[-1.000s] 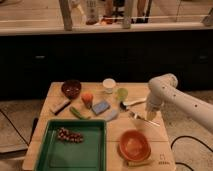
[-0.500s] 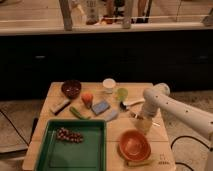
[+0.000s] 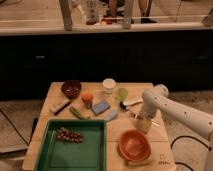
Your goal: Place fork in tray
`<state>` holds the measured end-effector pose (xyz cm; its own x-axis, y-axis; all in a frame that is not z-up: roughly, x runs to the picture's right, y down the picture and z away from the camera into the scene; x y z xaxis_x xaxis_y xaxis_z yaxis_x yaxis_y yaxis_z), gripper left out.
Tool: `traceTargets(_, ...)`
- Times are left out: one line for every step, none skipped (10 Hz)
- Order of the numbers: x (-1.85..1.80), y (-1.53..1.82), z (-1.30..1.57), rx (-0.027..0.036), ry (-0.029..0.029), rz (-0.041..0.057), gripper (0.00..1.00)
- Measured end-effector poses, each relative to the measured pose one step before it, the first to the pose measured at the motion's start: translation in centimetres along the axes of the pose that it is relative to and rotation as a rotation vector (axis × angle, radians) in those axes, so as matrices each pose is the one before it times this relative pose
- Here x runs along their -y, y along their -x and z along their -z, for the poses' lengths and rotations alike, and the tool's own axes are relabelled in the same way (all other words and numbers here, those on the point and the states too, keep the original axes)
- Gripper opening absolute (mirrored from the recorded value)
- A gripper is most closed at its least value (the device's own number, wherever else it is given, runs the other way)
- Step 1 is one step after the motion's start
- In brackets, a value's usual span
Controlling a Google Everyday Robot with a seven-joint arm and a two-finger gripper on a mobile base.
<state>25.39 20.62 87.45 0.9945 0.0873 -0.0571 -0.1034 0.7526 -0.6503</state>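
The white arm comes in from the right, rises to a bent elbow above the bench's right edge, then drops steeply, so the gripper points down at the wood. It hangs low over the bench between the green cup and the orange bowl, just below the white-handled utensil. Whether the jaws are apart or together I cannot tell.

A thin pale streak at the gripper's right side seems to be the fork, lying on the bench outside the tray. Whether the gripper touches it is unclear.

The tray sits at the front left of the bench and holds a bunch of grapes near its far rim. The orange bowl stands just right of the tray.
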Motion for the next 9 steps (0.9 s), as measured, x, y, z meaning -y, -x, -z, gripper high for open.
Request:
traceTargets(-0.015, 0.001, 0.299, 0.00091, 0.00088, -0.00091, 0.22)
traceTargets(0.052, 0.022, 0.231, -0.00009, -0.00024, 0.00003, 0.15)
traceTargets(-0.175, -0.055, 0.145, -0.00188, 0.00404, 0.00193, 0.04)
traceTargets(-0.146, -0.038, 0.17, -0.00118, 0.00465, -0.00048, 0.0)
traceTargets(-0.191, -0.059, -0.104, 0.00052, 0.0043, -0.00092, 0.0)
traceTargets(-0.017, -0.029, -0.03, -0.00052, -0.00038, 0.00039, 0.0)
traceTargets(-0.018, -0.081, 0.012, -0.0018, 0.00075, -0.00046, 0.0)
traceTargets(0.027, -0.014, 0.01, -0.00027, -0.00076, 0.00001, 0.0)
traceTargets(0.205, -0.051, -0.098, 0.00141, -0.00505, 0.0039, 0.0)
